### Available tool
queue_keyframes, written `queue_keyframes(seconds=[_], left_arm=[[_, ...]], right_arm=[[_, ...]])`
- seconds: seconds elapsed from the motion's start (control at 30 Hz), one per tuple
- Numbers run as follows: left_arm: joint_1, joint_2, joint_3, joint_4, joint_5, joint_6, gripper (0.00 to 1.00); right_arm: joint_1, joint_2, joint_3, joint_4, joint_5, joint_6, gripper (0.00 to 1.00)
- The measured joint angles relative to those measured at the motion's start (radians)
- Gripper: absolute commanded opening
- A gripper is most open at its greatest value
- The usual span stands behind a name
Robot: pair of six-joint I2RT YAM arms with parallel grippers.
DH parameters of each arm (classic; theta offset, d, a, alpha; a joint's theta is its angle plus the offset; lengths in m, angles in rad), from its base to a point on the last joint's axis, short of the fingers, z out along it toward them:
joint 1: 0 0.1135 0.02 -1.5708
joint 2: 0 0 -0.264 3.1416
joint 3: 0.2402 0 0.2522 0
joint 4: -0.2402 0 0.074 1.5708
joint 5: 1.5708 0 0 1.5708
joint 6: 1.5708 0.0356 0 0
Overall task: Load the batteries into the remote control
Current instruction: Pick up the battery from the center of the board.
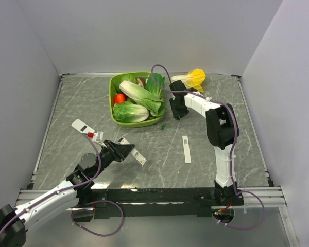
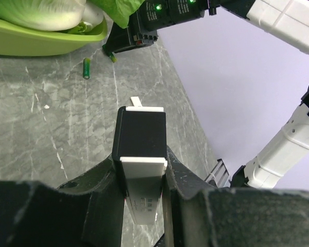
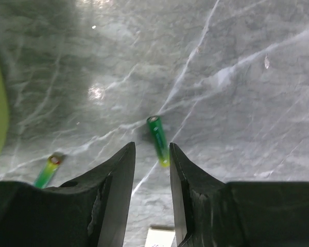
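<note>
My left gripper (image 1: 124, 150) (image 2: 141, 177) is shut on the remote control (image 2: 140, 138), a flat white bar with a black section, and holds it well above the table; it also shows in the top view (image 1: 136, 156). My right gripper (image 1: 176, 114) (image 3: 151, 154) is open and low over the table, beside the green bowl. One green battery (image 3: 158, 140) lies on the table at its fingertips, close to the right finger. The second battery (image 3: 48, 170) lies to the left, outside the jaws. Both show in the left wrist view (image 2: 86, 68) (image 2: 113, 57). One shows from above (image 1: 164, 126).
A green bowl (image 1: 115, 114) of leafy vegetables and a red tomato stands at the back centre. A yellow-leafed vegetable (image 1: 191, 78) lies behind the right arm. A thin white strip (image 1: 186, 149) lies mid-table. A white plate with a black patch (image 1: 84, 127) lies at the left.
</note>
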Motion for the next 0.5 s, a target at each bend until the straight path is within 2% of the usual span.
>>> queue_keyframes(seconds=[0.23,0.5], left_arm=[[0.0,-0.006,0.0,-0.026,0.0,0.0,0.01],[0.0,-0.006,0.0,-0.035,0.001,0.0,0.01]], right_arm=[[-0.015,0.042,0.031,-0.025,-0.034,-0.028,0.38],[-0.029,0.068,0.071,-0.052,-0.074,-0.047,0.27]])
